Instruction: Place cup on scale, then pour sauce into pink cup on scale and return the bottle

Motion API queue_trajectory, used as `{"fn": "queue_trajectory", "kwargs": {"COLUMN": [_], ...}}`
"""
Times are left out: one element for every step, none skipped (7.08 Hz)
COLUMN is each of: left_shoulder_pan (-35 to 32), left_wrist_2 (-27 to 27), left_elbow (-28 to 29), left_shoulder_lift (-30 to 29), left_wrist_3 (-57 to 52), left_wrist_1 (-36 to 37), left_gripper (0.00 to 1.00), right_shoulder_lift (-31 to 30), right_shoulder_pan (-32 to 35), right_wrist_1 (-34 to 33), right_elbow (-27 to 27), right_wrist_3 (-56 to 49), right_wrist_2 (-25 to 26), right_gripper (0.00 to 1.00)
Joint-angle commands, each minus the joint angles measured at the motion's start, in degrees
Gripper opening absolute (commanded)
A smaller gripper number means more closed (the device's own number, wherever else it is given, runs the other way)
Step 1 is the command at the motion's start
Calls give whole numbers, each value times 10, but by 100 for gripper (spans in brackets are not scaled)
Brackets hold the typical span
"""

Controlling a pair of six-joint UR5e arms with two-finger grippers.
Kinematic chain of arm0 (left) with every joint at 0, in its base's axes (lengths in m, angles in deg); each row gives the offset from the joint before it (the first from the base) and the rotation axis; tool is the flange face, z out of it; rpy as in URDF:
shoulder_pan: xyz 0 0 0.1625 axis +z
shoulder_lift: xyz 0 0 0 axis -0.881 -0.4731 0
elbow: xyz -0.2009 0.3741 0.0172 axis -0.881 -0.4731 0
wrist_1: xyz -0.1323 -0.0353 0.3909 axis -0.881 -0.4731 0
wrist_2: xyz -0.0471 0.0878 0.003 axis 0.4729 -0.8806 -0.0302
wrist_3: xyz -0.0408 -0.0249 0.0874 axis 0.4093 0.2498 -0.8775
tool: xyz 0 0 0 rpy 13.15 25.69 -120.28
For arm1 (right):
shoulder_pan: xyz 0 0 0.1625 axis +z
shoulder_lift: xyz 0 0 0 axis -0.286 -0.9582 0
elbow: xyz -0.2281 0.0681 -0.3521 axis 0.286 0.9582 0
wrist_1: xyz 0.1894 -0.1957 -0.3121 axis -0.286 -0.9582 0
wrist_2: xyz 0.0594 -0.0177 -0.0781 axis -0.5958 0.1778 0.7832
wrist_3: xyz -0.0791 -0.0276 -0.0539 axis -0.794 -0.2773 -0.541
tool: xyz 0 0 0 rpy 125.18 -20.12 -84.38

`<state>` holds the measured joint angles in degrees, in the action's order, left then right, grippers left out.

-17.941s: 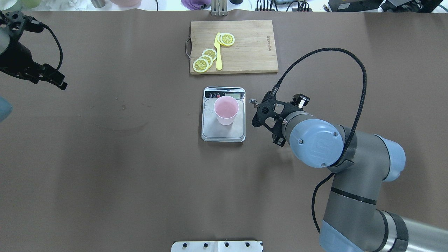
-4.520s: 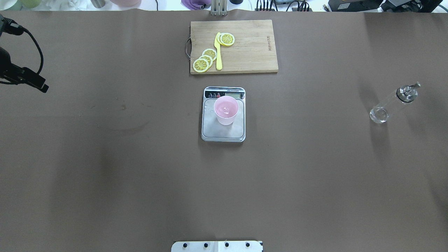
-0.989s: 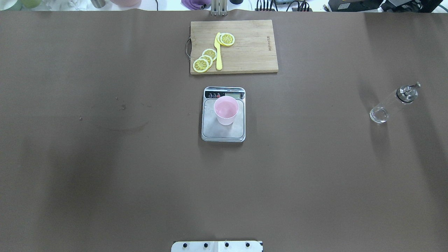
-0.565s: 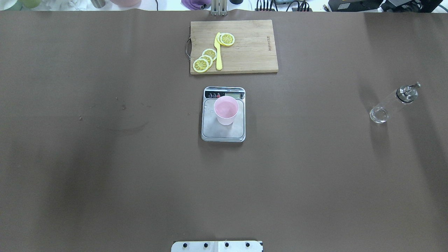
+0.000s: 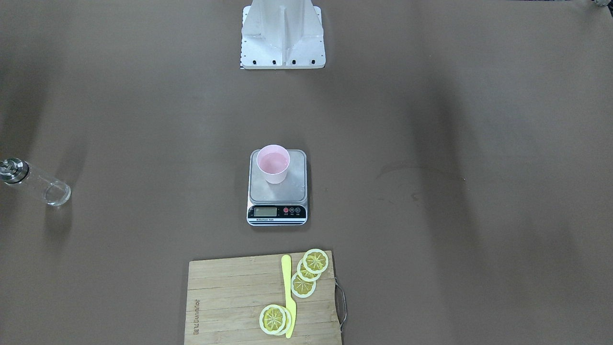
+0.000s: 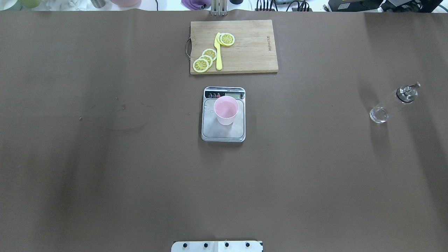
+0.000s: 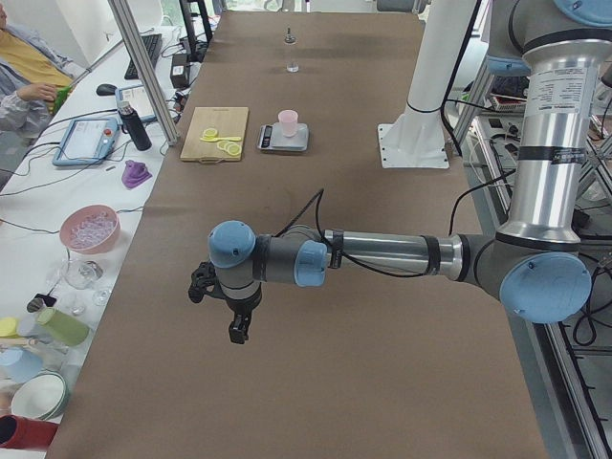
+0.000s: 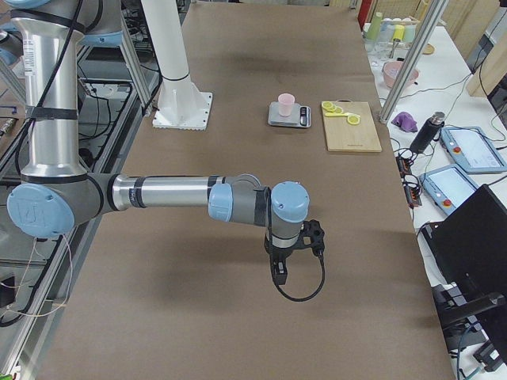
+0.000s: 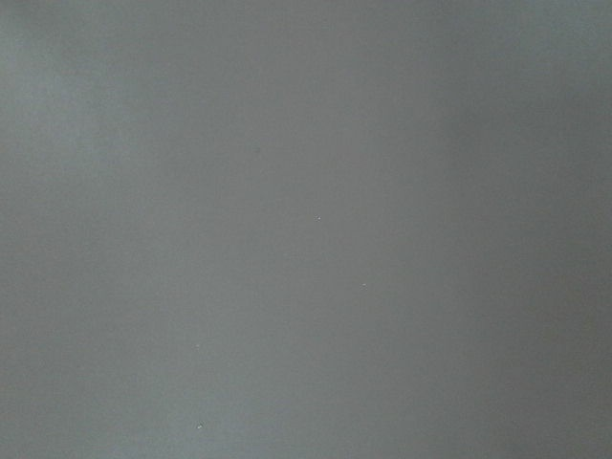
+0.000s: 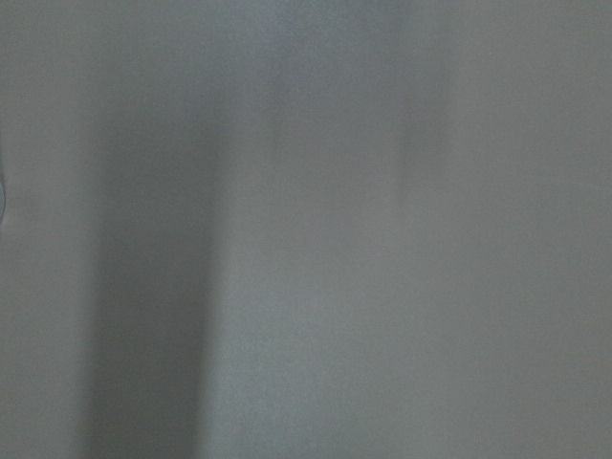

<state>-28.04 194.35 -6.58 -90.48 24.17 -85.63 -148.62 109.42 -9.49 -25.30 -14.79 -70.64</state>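
My left pincer (image 7: 236, 333) hangs above the brown table (image 6: 105, 182) out at my left end, my right pincer (image 8: 279, 275) above my right end; I cannot tell whether either is apart or together. The pink cup (image 6: 226, 110) stands upright on the scale (image 6: 223, 133) mid-table. The bottle (image 6: 391, 105) stands well to its right

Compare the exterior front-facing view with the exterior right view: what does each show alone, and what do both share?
Only the front-facing view shows the glass bottle, near its left edge. Only the exterior right view shows the right arm's end effector, hanging above the table. Both show the pink cup standing on the scale, and the cutting board with lemon slices.
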Motion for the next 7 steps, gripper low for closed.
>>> {"fn": "queue_trajectory", "kwargs": {"left_shoulder_pan": [1, 2, 2, 2, 2, 2, 2], "left_wrist_2": [2, -1, 0, 0, 1, 2, 2], "left_elbow": [-5, -3, -6, -1, -2, -1, 0], "left_shoulder_lift": [1, -3, -1, 2, 3, 3, 3], "left_wrist_3": [1, 2, 2, 2, 2, 2, 1], "left_wrist_1": [0, 0, 1, 0, 3, 6, 0], "left_gripper": [99, 99, 99, 99, 99, 99, 99], "right_shoulder_lift": [-7, -12, -13, -18, -20, -23, -23], "right_shoulder_pan": [-1, -2, -2, -2, -1, -1, -1], "right_wrist_1": [-1, -2, -2, 0, -3, -5, -6], "right_elbow": [-8, -13, -13, -14, -24, -27, -26], "right_wrist_3": [0, 1, 1, 1, 0, 0, 0], "right_wrist_2": [-7, -8, -11, -22, -31, -32, -32], "right_gripper": [100, 100, 100, 100, 100, 100, 100]}}
